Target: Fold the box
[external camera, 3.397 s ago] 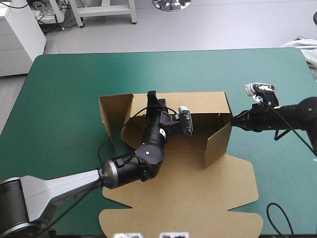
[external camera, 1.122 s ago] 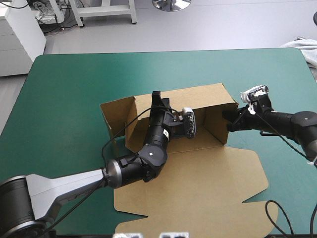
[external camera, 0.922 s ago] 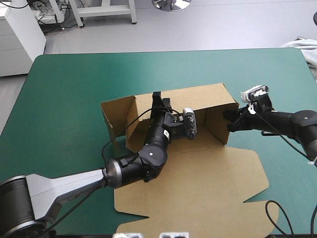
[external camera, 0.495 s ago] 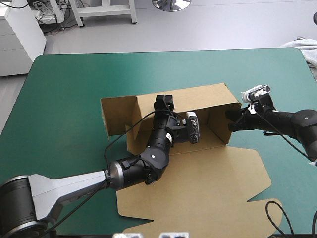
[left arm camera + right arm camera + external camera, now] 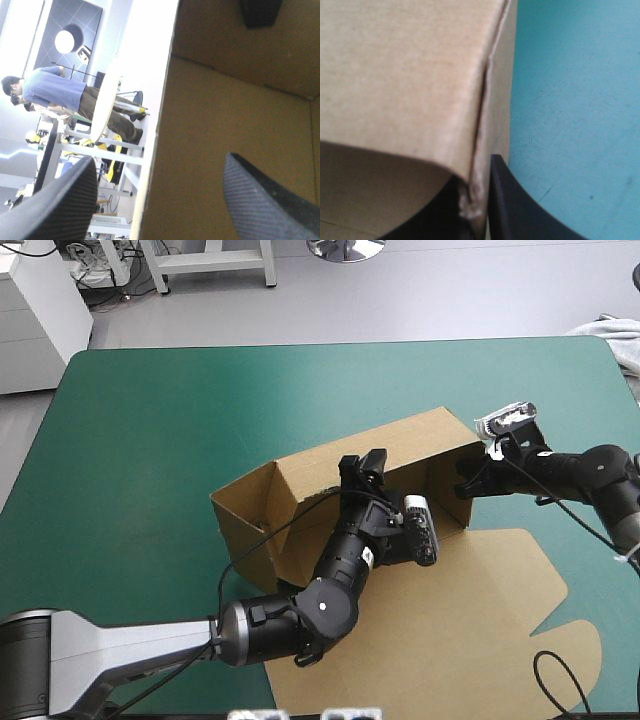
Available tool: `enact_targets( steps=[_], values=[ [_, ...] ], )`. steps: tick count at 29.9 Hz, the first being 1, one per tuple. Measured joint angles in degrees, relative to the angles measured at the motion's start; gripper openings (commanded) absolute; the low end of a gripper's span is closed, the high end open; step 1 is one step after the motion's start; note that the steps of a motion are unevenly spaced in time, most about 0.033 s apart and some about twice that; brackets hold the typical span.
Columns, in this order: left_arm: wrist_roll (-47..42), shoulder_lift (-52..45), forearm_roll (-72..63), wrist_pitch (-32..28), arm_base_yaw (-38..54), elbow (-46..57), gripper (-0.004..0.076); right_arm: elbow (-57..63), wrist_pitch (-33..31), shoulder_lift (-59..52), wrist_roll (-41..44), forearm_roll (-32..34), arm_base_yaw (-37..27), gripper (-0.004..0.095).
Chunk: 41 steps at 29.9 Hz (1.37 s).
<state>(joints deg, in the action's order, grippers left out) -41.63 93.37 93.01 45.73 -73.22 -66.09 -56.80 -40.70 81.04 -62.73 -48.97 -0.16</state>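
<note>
The box (image 5: 395, 65) is of plain brown board, matt and a little rough like thick paper, with a faint fibrous grain. At its corner the cut edge looks soft, frayed and a little crushed. The black fingers (image 5: 265, 200) have a fine woven texture, like carbon fibre, with a dull sheen. The teal-green cover (image 5: 570, 100) of the tabletop is smooth and matt, with a few thin scratches and small dark specks.
</note>
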Motion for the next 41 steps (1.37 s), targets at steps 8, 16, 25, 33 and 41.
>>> enact_targets(
  steps=[8,16,25,33,41],
  values=[
    [-0.4,-4.3,0.1,0.8,-7.3,0.0,0.0426,-1.6,2.5,0.1,6.6,4.2,1.9,0.0002],
    [-1.5,-8.4,0.1,0.2,-10.9,0.0,-0.0005,-1.7,3.8,0.1,10.8,6.8,1.9,0.0002],
    [-4.9,-12.2,-0.6,-1.1,-4.3,-4.0,-0.0005,-1.8,3.6,0.0,14.6,8.5,2.0,0.0002],
    [-5.3,-18.3,-12.9,-8.0,10.5,-12.0,-0.0005,-5.6,-2.9,-0.4,22.0,15.2,2.3,0.0001],
    [2.9,-24.0,-30.7,-8.4,28.3,-13.4,-0.0005,-16.6,-11.4,0.9,35.8,27.1,7.6,0.0001]
  ],
)
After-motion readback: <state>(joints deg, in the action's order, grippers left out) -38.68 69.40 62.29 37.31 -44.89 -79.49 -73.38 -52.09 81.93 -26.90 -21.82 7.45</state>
